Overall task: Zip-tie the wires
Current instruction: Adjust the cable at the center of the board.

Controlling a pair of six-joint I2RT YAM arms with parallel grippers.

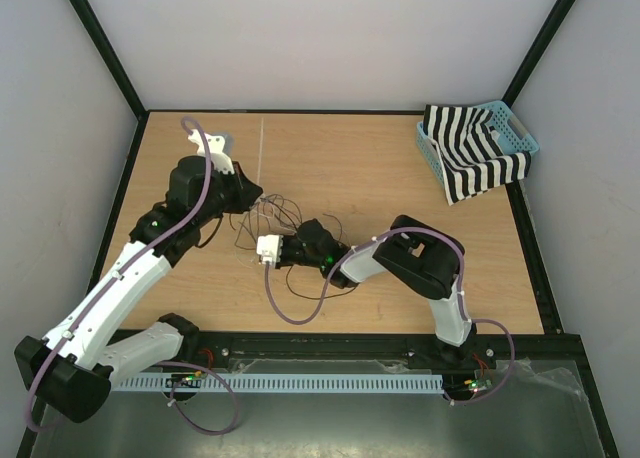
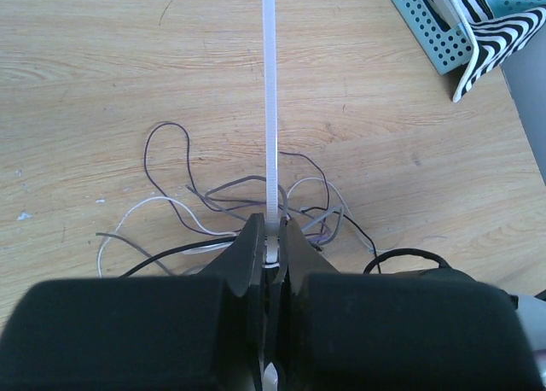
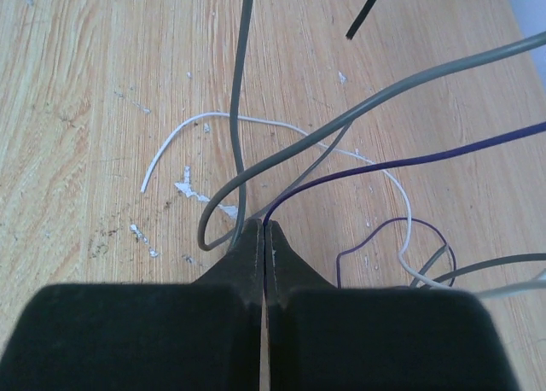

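My left gripper (image 2: 271, 237) was clamped on the zip tie (image 2: 270, 109), above the wires (image 2: 223, 195); my right gripper (image 3: 263, 233) was closed tight on some strands.

Counter (image 1: 400, 168): light wood-grain top. White panels (image 1: 330, 38) close it in behind and at both sides, and black frame struts (image 1: 105, 48) run up the corners.

Far right corner: a light-blue perforated basket (image 1: 431, 150) stands on the counter, set at an angle to its edges. A black-and-white striped cloth (image 1: 470, 163) lies in the basket and spills over its near rim toward the wood.

Near edge: a black rail (image 1: 350, 343), with a white slotted duct (image 1: 330, 383) running alongside it.

Right wrist view: small white flecks (image 3: 183, 189) and fine dark specks scattered over the grain.
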